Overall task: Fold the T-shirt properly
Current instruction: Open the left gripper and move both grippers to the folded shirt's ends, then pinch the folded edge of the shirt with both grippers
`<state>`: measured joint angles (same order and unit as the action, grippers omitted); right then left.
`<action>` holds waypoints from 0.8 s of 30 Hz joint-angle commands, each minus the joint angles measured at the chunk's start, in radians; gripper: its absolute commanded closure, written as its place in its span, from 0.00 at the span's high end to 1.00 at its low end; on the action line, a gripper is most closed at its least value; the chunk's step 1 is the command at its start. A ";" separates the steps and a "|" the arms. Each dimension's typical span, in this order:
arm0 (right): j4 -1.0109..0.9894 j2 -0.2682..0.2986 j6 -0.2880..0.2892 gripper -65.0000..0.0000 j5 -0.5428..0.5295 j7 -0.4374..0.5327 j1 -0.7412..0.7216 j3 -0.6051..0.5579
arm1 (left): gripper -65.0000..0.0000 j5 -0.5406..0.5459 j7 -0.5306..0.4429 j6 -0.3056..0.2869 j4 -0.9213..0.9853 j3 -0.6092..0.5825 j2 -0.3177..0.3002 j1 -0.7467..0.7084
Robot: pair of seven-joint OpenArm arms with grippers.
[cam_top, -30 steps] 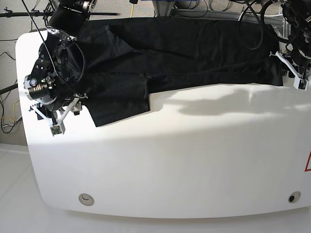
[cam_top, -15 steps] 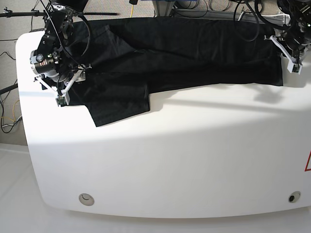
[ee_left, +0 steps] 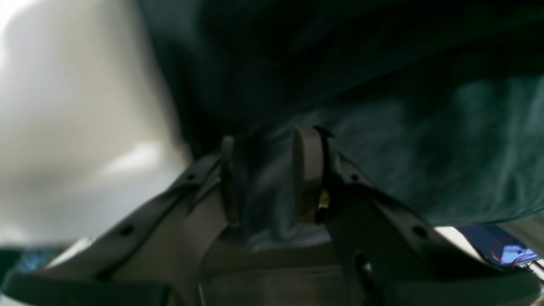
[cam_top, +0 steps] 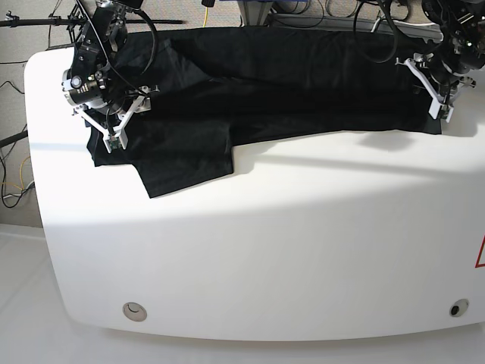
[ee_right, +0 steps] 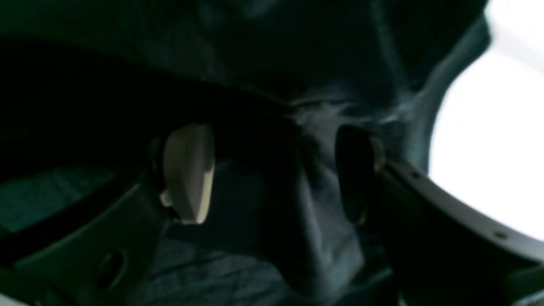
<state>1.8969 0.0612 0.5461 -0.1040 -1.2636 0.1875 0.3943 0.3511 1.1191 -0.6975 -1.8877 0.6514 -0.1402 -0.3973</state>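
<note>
The left claw sits at the end of the T-shirt near the table's far right corner, fingers only partly apart, and its own camera shows a strip of dark fabric running up between the two pads. Looks like cloth is in there, but the shot is blurry, so I honestly can't tell if it's pinched or just lying between them. The right claw is over the other end of the T-shirt, close to the far left corner, with its fingers spread wide. A ridge of fabric pokes up in the gap between them, and neither pad seems to be pressing on it.

The T-shirt itself is stretched along the far edge of the table, running almost from the left edge to the right edge. It's mostly flat with a few long creases. Near the left end one flap reaches further toward the front than everything else, with a squared corner. The front half of the table is plain white, with a wide shadow band just in front of the cloth.
</note>
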 commanded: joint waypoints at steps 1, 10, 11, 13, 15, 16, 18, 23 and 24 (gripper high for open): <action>-0.038 0.007 -0.004 0.65 -0.001 0.011 -0.015 -0.005 | 0.25 -0.040 -0.035 -0.001 -0.005 -0.028 0.000 0.011; -0.136 0.010 -0.005 0.65 0.000 0.040 -0.047 -0.008 | 0.25 -0.197 -0.090 -0.001 0.173 -0.104 0.026 0.099; -0.147 0.010 -0.007 0.65 0.000 0.054 -0.052 -0.008 | 0.25 -0.212 -0.090 -0.001 0.205 -0.111 0.026 0.110; -0.172 0.012 -0.007 0.65 0.000 0.071 -0.062 -0.008 | 0.25 -0.237 -0.106 -0.001 0.265 -0.118 0.024 0.128; -0.199 0.012 -0.007 0.65 0.000 0.081 -0.075 -0.008 | 0.25 -0.252 -0.133 -0.001 0.313 -0.126 0.024 0.137; -0.218 0.013 -0.007 0.65 0.002 0.083 -0.087 -0.008 | 0.25 -0.261 -0.155 -0.001 0.337 -0.127 0.023 0.140; -0.241 0.021 -0.007 0.65 0.002 0.083 -0.105 -0.008 | 0.25 -0.275 -0.195 -0.001 0.371 -0.134 0.021 0.145; -0.279 0.030 -0.008 0.65 0.002 0.091 -0.145 -0.008 | 0.25 -0.318 -0.276 -0.001 0.425 -0.140 0.021 0.163; -0.282 0.032 -0.008 0.65 0.002 0.097 -0.151 -0.008 | 0.25 -0.324 -0.287 -0.001 0.432 -0.140 0.021 0.173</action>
<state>1.6398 0.0914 0.5430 -0.1089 -1.1423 0.0387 0.3859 0.1455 0.6834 -0.6937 -1.5112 0.5282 -0.1337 -0.2184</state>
